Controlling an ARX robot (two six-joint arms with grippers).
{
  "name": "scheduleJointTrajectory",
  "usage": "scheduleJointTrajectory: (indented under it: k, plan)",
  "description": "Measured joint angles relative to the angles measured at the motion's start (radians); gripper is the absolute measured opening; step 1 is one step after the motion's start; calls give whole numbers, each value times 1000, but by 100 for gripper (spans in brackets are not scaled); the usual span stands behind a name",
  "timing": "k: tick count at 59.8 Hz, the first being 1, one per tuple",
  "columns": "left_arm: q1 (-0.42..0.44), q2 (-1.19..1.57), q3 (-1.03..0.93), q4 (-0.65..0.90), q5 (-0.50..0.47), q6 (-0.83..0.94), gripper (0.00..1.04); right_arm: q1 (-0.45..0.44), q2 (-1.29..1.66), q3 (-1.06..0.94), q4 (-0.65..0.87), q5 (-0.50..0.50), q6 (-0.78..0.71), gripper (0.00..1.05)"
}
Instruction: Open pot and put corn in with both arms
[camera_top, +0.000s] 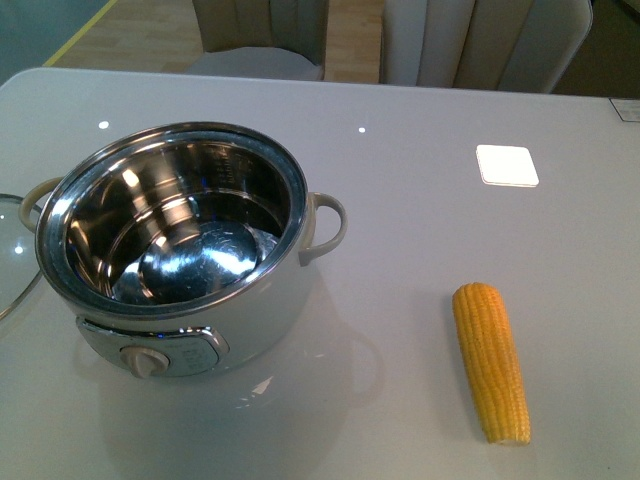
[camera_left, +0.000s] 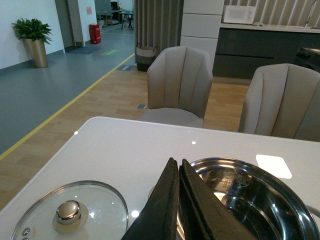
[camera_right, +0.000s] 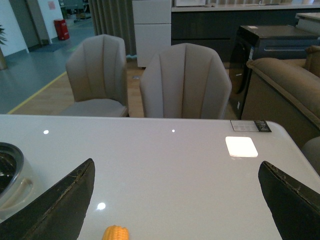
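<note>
1. Left gripper (camera_left: 178, 162): fingers pressed together, nothing held, near the pot (camera_top: 262, 305).
2. Glass lid (camera_left: 70, 212): off, lying on the table (camera_top: 400, 200) just left of the pot.
3. Pot: open, steel bowl empty.
4. Corn (camera_top: 490, 362): flat on the table, well right of the pot.
5. Right gripper (camera_right: 175, 164): spread wide, empty, held back from the corn. I judge the opening done; next I lower it and close across the cob.

Pot (camera_top: 180, 250) on table (camera_top: 420, 250), left; lid (camera_top: 10, 260) just left of it; corn (camera_top: 491, 361) well apart, right.
</note>
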Motion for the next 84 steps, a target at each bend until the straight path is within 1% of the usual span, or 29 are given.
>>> scheduleJointTrajectory:
  k: [15, 19, 21, 38, 40, 42, 43, 49, 56, 59, 63, 66, 67, 68, 70, 71, 75, 84]
  plan:
    - [0, -69, 0, -70, 0, 0, 3, 0, 0, 0, 0, 0, 0, 96]
    - [0, -164, 1, -198, -1, 0, 3, 0, 0, 0, 0, 0, 0, 96]
    - [0, -206, 1, -230, -1, 0, 3, 0, 0, 0, 0, 0, 0, 96]
    - [0, -235, 1, -240, -1, 0, 3, 0, 0, 0, 0, 0, 0, 96]
    - [0, -235, 1, -240, 0, 0, 7, 0, 0, 0, 0, 0, 0, 96]
    - [0, -235, 1, -240, 0, 0, 14, 0, 0, 0, 0, 0, 0, 96]
    - [0, -235, 1, -240, -1, 0, 15, 0, 0, 0, 0, 0, 0, 96]
    - [0, -235, 1, -240, 0, 0, 35, 0, 0, 0, 0, 0, 0, 96]
    - [0, -235, 1, -240, 0, 0, 55, 0, 0, 0, 0, 0, 0, 96]
    - [0, -235, 1, -240, 0, 0, 65, 0, 0, 0, 0, 0, 0, 96]
    - [0, -235, 1, -240, 0, 0, 76, 0, 0, 0, 0, 0, 0, 96]
    - [0, -235, 1, -240, 0, 0, 86, 0, 0, 0, 0, 0, 0, 96]
    - [0, -235, 1, -240, 0, 0, 88, 0, 0, 0, 0, 0, 0, 96]
    - [0, -235, 1, -240, -1, 0, 93, 0, 0, 0, 0, 0, 0, 96]
    - [0, -235, 1, -240, 0, 0, 98, 0, 0, 0, 0, 0, 0, 96]
    - [0, -235, 1, -240, 0, 2, 99, 0, 0, 0, 0, 0, 0, 96]
    - [0, -235, 1, -240, 0, 2, 97, 0, 0, 0, 0, 0, 0, 96]
    - [0, -235, 1, -241, 0, 2, 98, 0, 0, 0, 0, 0, 0, 96]
